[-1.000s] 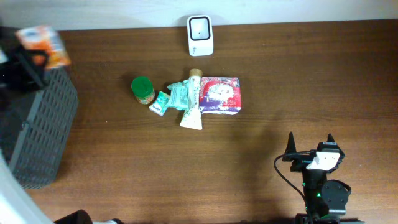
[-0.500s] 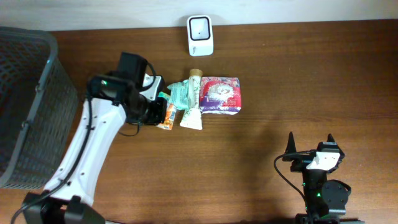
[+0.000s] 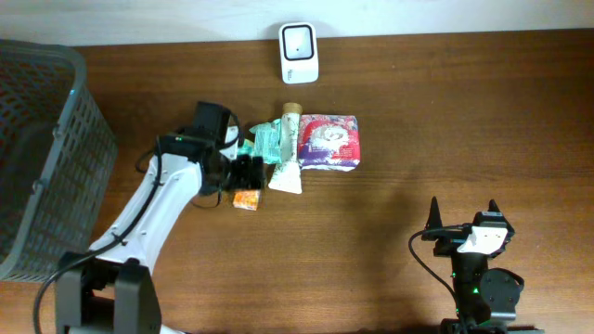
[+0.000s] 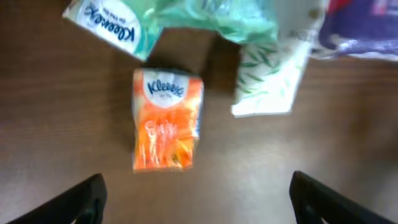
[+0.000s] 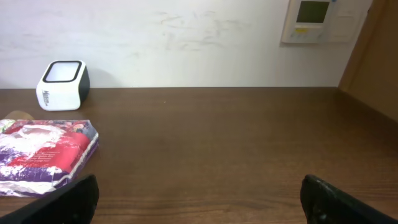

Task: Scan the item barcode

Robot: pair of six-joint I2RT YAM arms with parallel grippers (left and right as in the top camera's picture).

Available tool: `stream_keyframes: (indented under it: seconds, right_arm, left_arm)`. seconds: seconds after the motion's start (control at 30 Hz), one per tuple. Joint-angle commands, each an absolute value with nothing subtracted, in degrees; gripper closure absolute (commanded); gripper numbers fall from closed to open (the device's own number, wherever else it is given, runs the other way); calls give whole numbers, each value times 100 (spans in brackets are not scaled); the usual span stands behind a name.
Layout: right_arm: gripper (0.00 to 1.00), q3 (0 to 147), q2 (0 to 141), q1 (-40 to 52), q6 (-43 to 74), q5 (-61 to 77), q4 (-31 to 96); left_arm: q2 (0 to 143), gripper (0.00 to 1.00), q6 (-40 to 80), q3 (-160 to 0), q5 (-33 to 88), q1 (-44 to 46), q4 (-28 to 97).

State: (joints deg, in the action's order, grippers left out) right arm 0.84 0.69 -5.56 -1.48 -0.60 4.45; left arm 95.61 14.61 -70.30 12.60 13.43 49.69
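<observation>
Orange Kleenex pack [image 3: 246,199]: we are logging it as lying flat on the brown table [image 3: 464,111], left of centre in the overhead frame, and apart from the clutter above it. In the left wrist view the pack [image 4: 166,118] is sitting left of centre with its white logo end pointing to the top of the frame.

Left gripper [image 3: 246,173]: the white arm is reaching up from the lower left of the overhead frame, bending at the elbow and ending just above the pack. Seen from its own camera the gripper [image 4: 198,202] is pointing down at the table. Its dark fingertips [image 4: 81,199] are standing wide apart in the bottom corners, gripping nothing and touching nothing.

Right gripper [image 3: 462,218]: we are finding it parked at the lower right of the overhead frame, well apart from every item. Its own view shows the gripper [image 5: 199,205] with jaws spread fully and empty.

Scanner [image 3: 299,40]: this white unit is standing at the top centre, against the wall.

Remaining stock, all grouped below the scanner:
- green Kleenex pack [image 4: 109,25]
- leaf-printed white tube [image 3: 288,153]
- purple and red packet [image 3: 329,141]

Dark mesh basket [image 3: 56,139]: it is occupying the left edge of the overhead frame.
</observation>
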Motion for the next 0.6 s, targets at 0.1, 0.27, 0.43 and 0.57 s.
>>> stream_keyframes:
  seconds: [0.1,0.27,0.43,0.57]
  right_arm:
    - [1,32,30,-521,-106,-67,458]
    - [1,32,30,-521,-106,-69,458]
    - [1,32,30,-521,-106,-69,458]
    - [1,32,30,-521,-106,-69,458]
  left_arm:
    - [9362,6,1037,-9762,1332,963,6899]
    - [8788,10,1041,-11365,-252,62,8420]
    - [8385,10,1068,-11365,-648,-1500,8510]
    - [8403,16,1514,-11351,-655,-2709,8641]
